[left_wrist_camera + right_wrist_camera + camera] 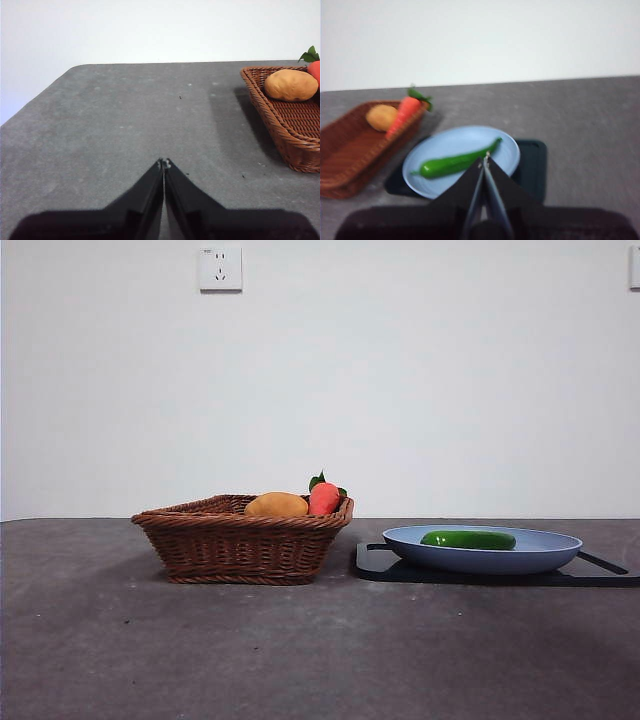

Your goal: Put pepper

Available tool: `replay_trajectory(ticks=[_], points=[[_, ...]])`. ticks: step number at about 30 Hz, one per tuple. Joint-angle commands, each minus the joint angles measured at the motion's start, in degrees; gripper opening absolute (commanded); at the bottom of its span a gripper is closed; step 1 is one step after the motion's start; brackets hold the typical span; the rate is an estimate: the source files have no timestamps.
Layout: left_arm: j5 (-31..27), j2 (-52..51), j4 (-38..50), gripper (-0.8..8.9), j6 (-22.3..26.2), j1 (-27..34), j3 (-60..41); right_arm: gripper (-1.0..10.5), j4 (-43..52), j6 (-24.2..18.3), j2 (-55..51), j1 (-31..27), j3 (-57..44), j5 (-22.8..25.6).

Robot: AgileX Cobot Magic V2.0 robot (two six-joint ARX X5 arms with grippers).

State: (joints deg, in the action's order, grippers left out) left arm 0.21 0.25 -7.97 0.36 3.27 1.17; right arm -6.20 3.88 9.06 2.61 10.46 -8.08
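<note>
The pepper (468, 539), glossy dark green and long, lies on the blue plate (560, 550) at the right of the front view. In the right wrist view the pepper (455, 162) lies across the plate (445, 145). My right gripper (484, 161) is shut and empty, short of the plate. My left gripper (163, 162) is shut and empty, over bare table left of the wicker basket (295, 125). Neither arm shows in the front view.
The brown wicker basket (240, 545) left of the plate holds an orange-yellow oval fruit (276, 505) and a small red item with green leaves (324, 497). A dark tray (400, 568) lies under the plate. A white wall with a socket (220, 268) stands behind the grey table.
</note>
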Motion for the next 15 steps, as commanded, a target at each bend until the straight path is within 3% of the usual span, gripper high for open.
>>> replay_trajectory(ticks=[1,15], points=[[0.0,-0.2,0.6,0.08,-0.4,0.2,-0.1,0.1,0.8,0.8,-2.3,0.8,-2.9,1.6],[0.0,-0.2,0.6,0.08,-0.4,0.2,-0.1,0.1,-1.2,1.7,-7.4,1.3,-10.0,2.5]])
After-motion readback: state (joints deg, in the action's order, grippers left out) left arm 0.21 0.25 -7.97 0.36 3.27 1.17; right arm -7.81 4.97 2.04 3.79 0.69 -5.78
